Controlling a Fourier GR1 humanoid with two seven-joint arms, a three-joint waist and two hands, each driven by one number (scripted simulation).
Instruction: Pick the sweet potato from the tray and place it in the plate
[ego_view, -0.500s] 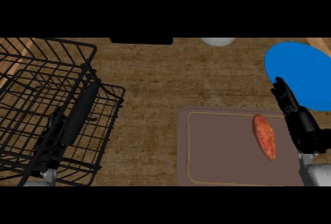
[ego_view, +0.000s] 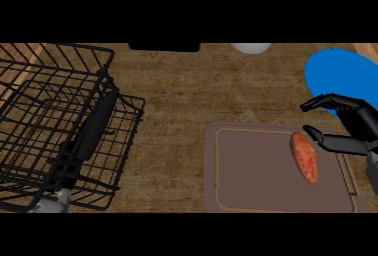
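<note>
Sweet potato (ego_view: 304, 158) lies on the tray (ego_view: 251, 175) near its right side. Right hand (ego_view: 353, 131) hovers just beside it, fingers spread and curved (holding nothing), thumb seemingly close to its top end. Beyond sits the blue plate (ego_view: 336, 72). Left hand (ego_view: 74, 150) shows behind the wire basket (ego_view: 44, 100); its fingers I cannot tell.

I see open counter (ego_view: 184, 95) between the wire basket (ego_view: 59, 125) at left and the tray (ego_view: 251, 195). The basket walls off my left side. From the sweet potato (ego_view: 304, 157) to the blue plate (ego_view: 343, 80), only my right hand (ego_view: 347, 127) intervenes, above the tray's right rim.
</note>
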